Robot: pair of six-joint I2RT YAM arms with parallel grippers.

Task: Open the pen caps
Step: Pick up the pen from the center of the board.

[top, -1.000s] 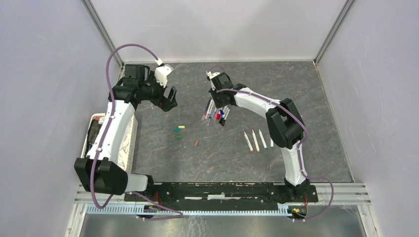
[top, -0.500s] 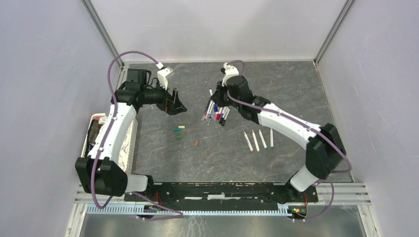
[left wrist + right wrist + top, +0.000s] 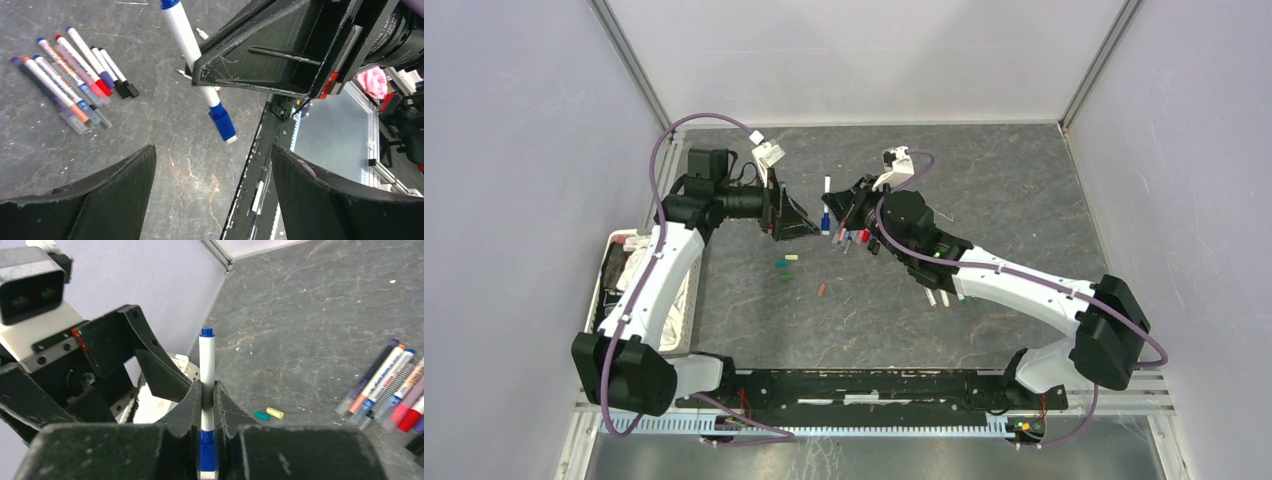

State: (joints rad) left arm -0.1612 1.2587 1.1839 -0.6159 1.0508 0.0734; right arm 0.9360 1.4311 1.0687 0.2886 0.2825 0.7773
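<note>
Both arms have swung together: right hand [image 3: 204, 390] pinches a pen [image 3: 206, 360] aloft, its blue cap [image 3: 222, 122] at 3 o'clock of the wide-open left hand [image 3: 212, 150]. Closing off-centre could twist the pen loose; alignment is hard to judge.

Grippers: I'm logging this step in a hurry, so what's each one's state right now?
Left gripper: open, holding nothing.
Right gripper: shut on the thin white plastic pen with a blue cap.
</note>
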